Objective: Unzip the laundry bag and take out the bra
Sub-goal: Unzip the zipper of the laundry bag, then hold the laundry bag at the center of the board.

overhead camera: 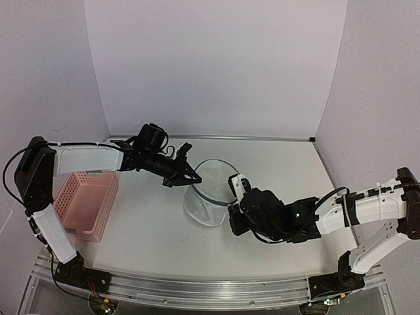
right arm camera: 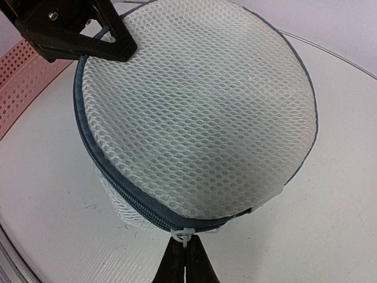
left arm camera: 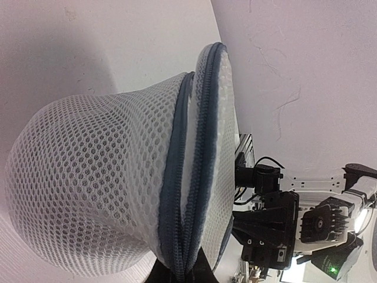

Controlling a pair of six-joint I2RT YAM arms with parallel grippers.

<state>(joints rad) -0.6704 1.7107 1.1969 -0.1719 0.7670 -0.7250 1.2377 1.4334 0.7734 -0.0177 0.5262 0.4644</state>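
Observation:
The laundry bag (overhead camera: 211, 190), a white mesh cylinder with a grey-blue zip rim, sits tilted at the table's middle. My left gripper (overhead camera: 190, 176) is shut on its rim at the far left side; the left wrist view shows the zip band (left arm camera: 177, 224) pinched between my fingers. My right gripper (overhead camera: 237, 190) is shut on the white zip pull (right arm camera: 183, 234) at the bag's near edge. The round lid (right arm camera: 200, 100) fills the right wrist view, with the left gripper's fingers (right arm camera: 88, 35) at its far rim. The zip looks partly open. The bra is hidden.
A pink plastic lattice basket (overhead camera: 86, 203) stands at the left of the table, under the left arm. White walls enclose the back and sides. The table's near edge carries the metal rail (overhead camera: 197, 289) with both arm bases.

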